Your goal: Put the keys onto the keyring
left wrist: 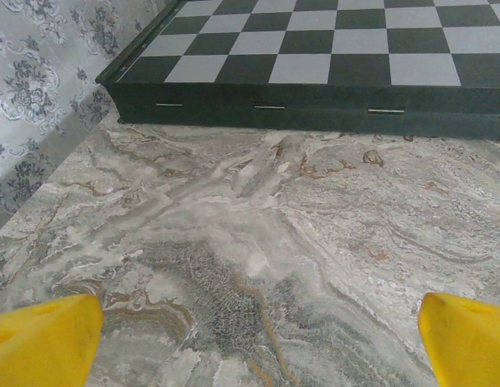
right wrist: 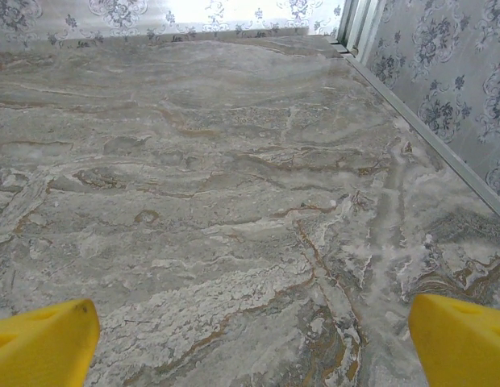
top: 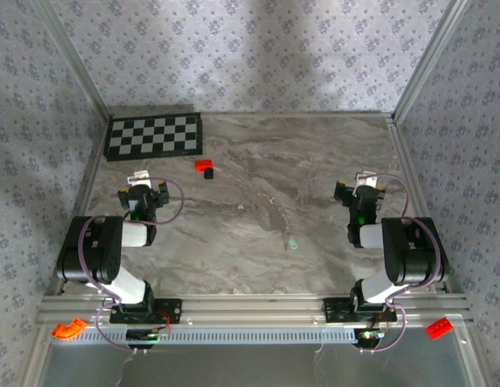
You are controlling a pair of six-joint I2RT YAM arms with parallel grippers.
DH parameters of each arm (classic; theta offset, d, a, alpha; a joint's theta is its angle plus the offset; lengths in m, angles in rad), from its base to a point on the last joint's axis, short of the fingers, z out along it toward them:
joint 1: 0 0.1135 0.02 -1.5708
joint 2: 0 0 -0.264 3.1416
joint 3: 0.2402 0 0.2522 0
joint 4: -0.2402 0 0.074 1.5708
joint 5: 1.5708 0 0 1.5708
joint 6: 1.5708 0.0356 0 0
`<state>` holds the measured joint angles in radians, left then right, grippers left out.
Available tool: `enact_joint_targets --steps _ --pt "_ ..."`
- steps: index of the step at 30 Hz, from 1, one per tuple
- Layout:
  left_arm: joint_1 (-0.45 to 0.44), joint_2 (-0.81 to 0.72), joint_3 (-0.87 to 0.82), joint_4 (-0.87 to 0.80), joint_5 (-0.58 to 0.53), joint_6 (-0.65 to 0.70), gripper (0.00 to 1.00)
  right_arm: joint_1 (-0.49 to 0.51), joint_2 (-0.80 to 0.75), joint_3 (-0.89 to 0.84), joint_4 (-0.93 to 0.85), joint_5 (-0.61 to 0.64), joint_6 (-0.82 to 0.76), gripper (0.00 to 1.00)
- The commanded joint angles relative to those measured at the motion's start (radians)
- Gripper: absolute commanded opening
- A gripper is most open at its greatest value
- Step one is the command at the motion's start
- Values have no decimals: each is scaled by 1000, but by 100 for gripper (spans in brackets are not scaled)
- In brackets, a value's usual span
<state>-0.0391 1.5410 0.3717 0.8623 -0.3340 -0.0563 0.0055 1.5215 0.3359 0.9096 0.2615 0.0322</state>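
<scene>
Left claw [top: 147, 181] and right claw [top: 360, 181] stood open, empty; a small pale green item lay on the marble mid-frame.

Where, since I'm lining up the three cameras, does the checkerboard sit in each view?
Top external: the checkerboard lies flat at the far left corner of the table.
Left wrist: the checkerboard spans the top of the picture, its dark side edge facing the camera.
Right wrist: looks across the table toward the far wall.
Shared landmark: the veined marble tabletop.
</scene>
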Motion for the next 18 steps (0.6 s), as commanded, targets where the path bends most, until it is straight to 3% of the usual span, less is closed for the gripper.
enact_joint_targets --steps 1,18 --pt "10 -8 19 -7 20 -20 100 11 12 20 -4 27 -23 100" --pt "10 -6 18 -1 21 -17 100 12 14 20 -2 25 -26 100"
